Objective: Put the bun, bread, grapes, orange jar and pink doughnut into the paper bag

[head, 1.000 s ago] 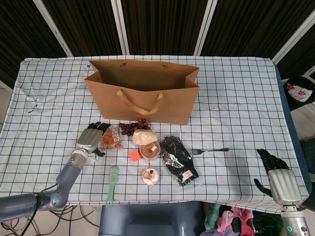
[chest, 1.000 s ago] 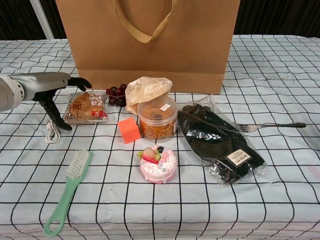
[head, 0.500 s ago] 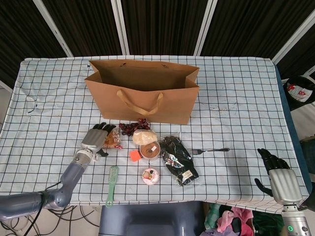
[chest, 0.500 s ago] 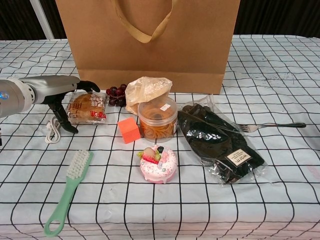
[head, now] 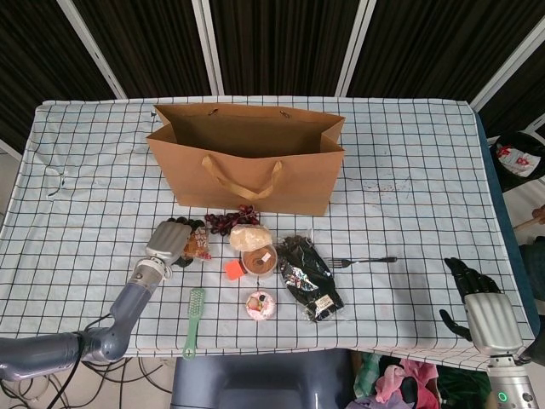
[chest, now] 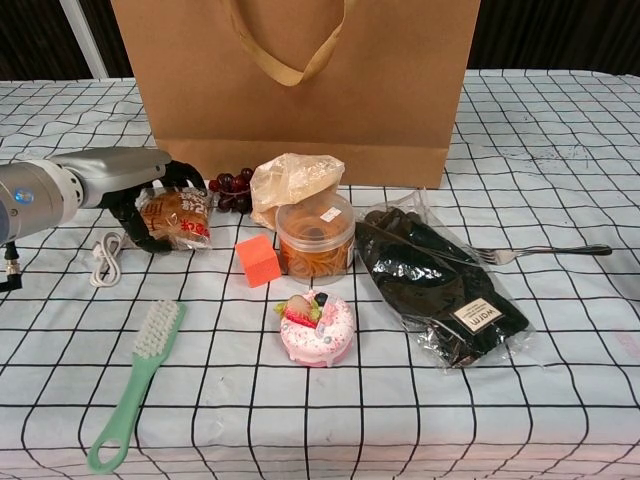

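1. From the head view, a big brown paper bag [head: 247, 158] stands open on the checked tabletop [head: 409, 136].
2. Just in front of the bag lie dark grapes [head: 228, 220], and beside them a bread [head: 250, 236] in a clear wrapper.
3. The orange jar [head: 258, 260] sits right below the bread, with a small orange block [head: 233, 270] touching its left side.
4. The pink doughnut [head: 260, 304] lies nearer the front edge, apart from the jar.
5. The left hand [head: 168, 241] is wrapped around the bun [head: 199, 244] in its packet, left of the grapes.
6. The right hand [head: 479, 302] is far off at the right edge and holds nothing; I cannot tell how wide its fingers are.
7. A packet of black gloves [head: 311, 276], a fork [head: 364, 260] and a green brush [head: 194, 321] lie there too.
8. From the chest view, the left hand [chest: 135, 185] comes in from the left, and its dark fingers [chest: 178, 172] curl over the bun [chest: 176, 215].
9. The bun looks tipped up a little in the hand.
10. The grapes [chest: 230, 190] peek out between the bun and the bread [chest: 292, 180].
11. The orange jar [chest: 315, 237] stands upright with its lid on, leaning against the bread.
12. The pink doughnut [chest: 317, 328] sits in front of the jar.
13. A white cable [chest: 103, 260] lies under the left arm, and the green brush [chest: 137, 382] lies below it.
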